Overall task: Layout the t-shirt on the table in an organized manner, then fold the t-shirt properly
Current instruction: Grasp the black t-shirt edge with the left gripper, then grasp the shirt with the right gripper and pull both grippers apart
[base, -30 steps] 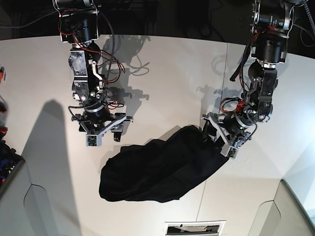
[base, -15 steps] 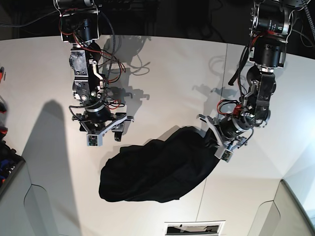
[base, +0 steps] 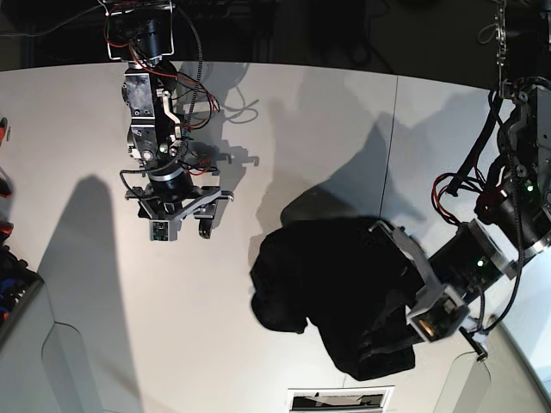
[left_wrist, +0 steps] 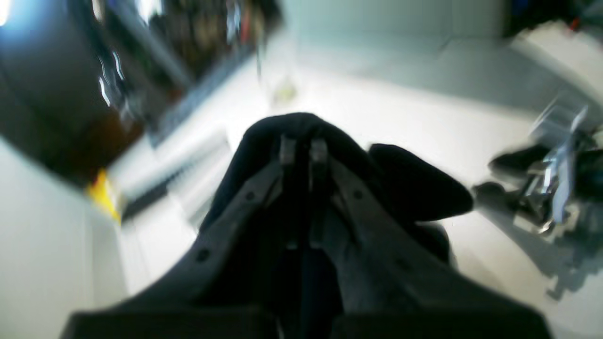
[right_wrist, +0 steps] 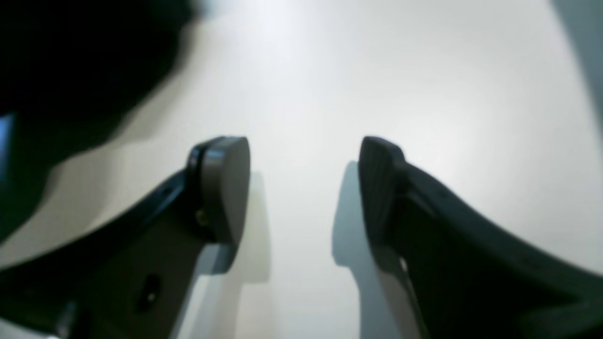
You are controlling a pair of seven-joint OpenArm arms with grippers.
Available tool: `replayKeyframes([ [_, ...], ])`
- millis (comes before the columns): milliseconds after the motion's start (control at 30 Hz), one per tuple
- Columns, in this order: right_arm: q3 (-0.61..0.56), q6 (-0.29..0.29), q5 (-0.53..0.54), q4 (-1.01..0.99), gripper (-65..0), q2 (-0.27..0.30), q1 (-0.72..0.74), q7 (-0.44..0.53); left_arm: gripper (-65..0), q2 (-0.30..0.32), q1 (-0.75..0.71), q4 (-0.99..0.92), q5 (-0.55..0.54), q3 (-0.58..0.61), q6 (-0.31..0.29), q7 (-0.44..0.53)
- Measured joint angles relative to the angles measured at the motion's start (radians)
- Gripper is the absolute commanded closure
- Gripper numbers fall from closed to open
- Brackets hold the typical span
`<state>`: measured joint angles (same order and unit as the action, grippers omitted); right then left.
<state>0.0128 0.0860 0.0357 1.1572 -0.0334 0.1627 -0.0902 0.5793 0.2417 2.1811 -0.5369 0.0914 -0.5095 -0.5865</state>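
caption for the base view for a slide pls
Left claw shut on the bunched black t-shirt, lifting it over the white table; right claw open and empty.

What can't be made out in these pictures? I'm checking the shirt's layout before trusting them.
- t-shirt: bunched and dark in the base view; sleeves, collar and print cannot be told apart.
- left gripper: left wrist view is motion-blurred; jaws are shut on cloth, but which part is unclear.
- In the base view the left arm covers the shirt's lower right edge.
- right gripper: jaws open over the bare table; blurred shirt cut off top left.
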Motion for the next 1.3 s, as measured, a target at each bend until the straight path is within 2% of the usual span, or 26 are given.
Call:
replayKeyframes([
  [100, 0.0, 0.025, -0.004, 0.003, -36.7, 0.0, -0.019, 0.008, 0.0, 0.0, 0.0, 0.073, 0.0, 0.0, -0.002, 0.01],
  [167, 0.001, 0.132, 0.003, 0.004, -36.7, 0.0, -0.035, 0.011, 0.0, -0.005, 0.0, 0.069, 0.003, 0.0, -0.002, 0.011],
  [267, 0.003, 0.256, 0.101, 0.005, -36.7, 0.002, -0.051, 0.012, 0.0, -0.033, 0.0, -0.002, 0.001, 0.0, -0.002, 0.016],
  [433, -0.003, 0.476, 0.179, 0.003, -36.7, -0.053, -0.058, -0.028, 0.0, -0.039, 0.0, -0.172, 0.005, 0.001, 0.005, 0.011],
  [533, -0.036, 0.476, 0.192, 0.002, -36.7, -0.084, -0.061, -0.034, 0.0, -0.042, -0.001, -0.26, 0.007, 0.001, 0.007, 0.052],
  [700, -0.127, 0.472, 0.192, 0.0, -36.3, -0.079, -0.061, -0.041, 0.0, -0.061, 0.0, -0.359, 0.008, 0.001, -0.004, 0.07],
  [733, -0.147, 0.47, 0.192, 0.0, -33.4, -0.078, -0.06, -0.041, 0.0, -0.068, -0.001, -0.376, 0.007, 0.001, -0.01, 0.07],
  [767, -0.166, 0.469, 0.191, -0.001, -27.0, -0.079, -0.06, -0.044, 0.0, -0.076, -0.001, -0.393, 0.003, 0.001, -0.026, 0.069],
  [833, -0.183, 0.47, 0.185, -0.006, -7.6, -0.093, -0.065, -0.056, 0.0, -0.084, -0.001, -0.42, -0.024, 0.001, -0.042, 0.063],
  [867, -0.183, 0.468, 0.183, -0.006, 0.0, -0.101, -0.069, -0.057, 0.0, -0.087, -0.001, -0.433, -0.031, 0.001, -0.042, 0.063],
  [1000, -0.184, 0.468, 0.181, 0.011, 0.0, -0.111, -0.07, -0.069, 0.0, -0.098, -0.003, -0.475, -0.033, 0.001, -0.045, 0.026],
  [1167, -0.182, 0.468, 0.191, 0.151, 0.0, -0.108, -0.077, -0.088, 0.0, -0.1, -0.003, -0.518, -0.033, 0.001, -0.045, 0.026],
  [1300, -0.182, 0.467, 0.243, 0.326, 0.0, -0.108, -0.077, -0.208, 0.0, -0.1, -0.003, -0.565, -0.03, 0.001, -0.045, 0.026],
])
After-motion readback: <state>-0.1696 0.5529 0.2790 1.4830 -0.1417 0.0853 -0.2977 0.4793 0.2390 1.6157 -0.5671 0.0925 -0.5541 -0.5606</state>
